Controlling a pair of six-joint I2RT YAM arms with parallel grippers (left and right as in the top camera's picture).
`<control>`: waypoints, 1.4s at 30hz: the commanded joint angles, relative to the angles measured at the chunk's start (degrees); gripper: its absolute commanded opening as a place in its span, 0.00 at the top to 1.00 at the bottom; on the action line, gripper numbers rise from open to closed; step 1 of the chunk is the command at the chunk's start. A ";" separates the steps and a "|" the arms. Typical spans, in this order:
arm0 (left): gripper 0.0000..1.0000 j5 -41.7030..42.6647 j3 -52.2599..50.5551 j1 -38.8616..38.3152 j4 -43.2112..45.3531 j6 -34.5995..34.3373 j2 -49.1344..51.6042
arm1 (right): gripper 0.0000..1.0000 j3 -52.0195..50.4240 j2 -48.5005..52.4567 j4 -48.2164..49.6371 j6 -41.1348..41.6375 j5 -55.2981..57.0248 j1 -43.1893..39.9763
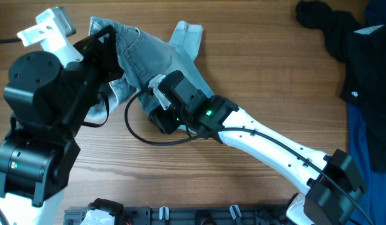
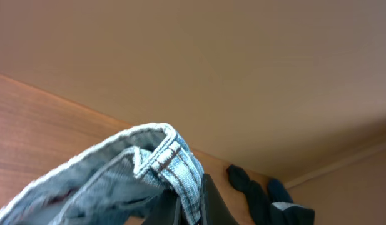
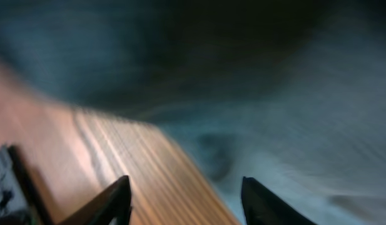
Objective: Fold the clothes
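The light blue denim shorts (image 1: 149, 56) hang over the back left of the wooden table, one cuffed leg (image 1: 187, 34) pointing to the back. My left gripper (image 2: 193, 209) is shut on a seamed edge of the shorts (image 2: 174, 165) and holds it lifted above the table; overhead it sits at the shorts' left side (image 1: 108, 47). My right gripper (image 3: 185, 194) is open and empty, low over the table at the shorts' near edge (image 3: 293, 144); overhead it is at that same edge (image 1: 156, 94). The view there is blurred.
A black garment (image 1: 340, 44) and dark blue fabric (image 1: 371, 125) lie at the table's right edge; they also show far off in the left wrist view (image 2: 255, 194). A black cable (image 1: 142, 134) loops beside the right arm. A dark rack (image 1: 199, 215) runs along the front edge.
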 commanded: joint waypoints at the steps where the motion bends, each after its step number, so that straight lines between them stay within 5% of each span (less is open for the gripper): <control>1: 0.96 -2.69 3.69 -1.51 0.94 -0.13 -1.27 | 0.38 -0.50 0.20 1.27 6.40 7.65 0.02; 11: 0.96 -7.45 13.07 -1.66 5.49 1.05 -0.85 | 0.33 -0.50 0.17 9.49 -0.44 -8.50 0.24; 17: 0.96 -22.32 13.68 -5.88 8.87 4.92 0.24 | 0.32 -0.48 0.17 13.64 -1.51 -18.01 0.24; 20: 0.96 -36.79 13.68 -10.47 10.54 6.49 2.23 | 0.31 -0.48 0.17 15.02 -1.68 -19.85 0.24; 24: 0.96 -52.11 13.70 -17.25 18.75 17.97 4.81 | 0.27 -0.48 0.17 14.62 -6.01 -24.96 0.24; 28: 0.96 -62.99 13.68 -22.62 29.53 28.44 8.02 | 0.26 -0.48 0.17 15.98 -5.97 -23.91 0.24; 34: 0.96 -67.60 13.70 -29.09 41.68 37.33 10.93 | 0.24 -0.48 0.17 19.23 -2.51 -13.33 2.05; 42: 0.96 -68.43 13.70 -29.83 43.56 37.70 11.19 | 0.20 -0.48 0.17 18.47 2.14 6.75 5.86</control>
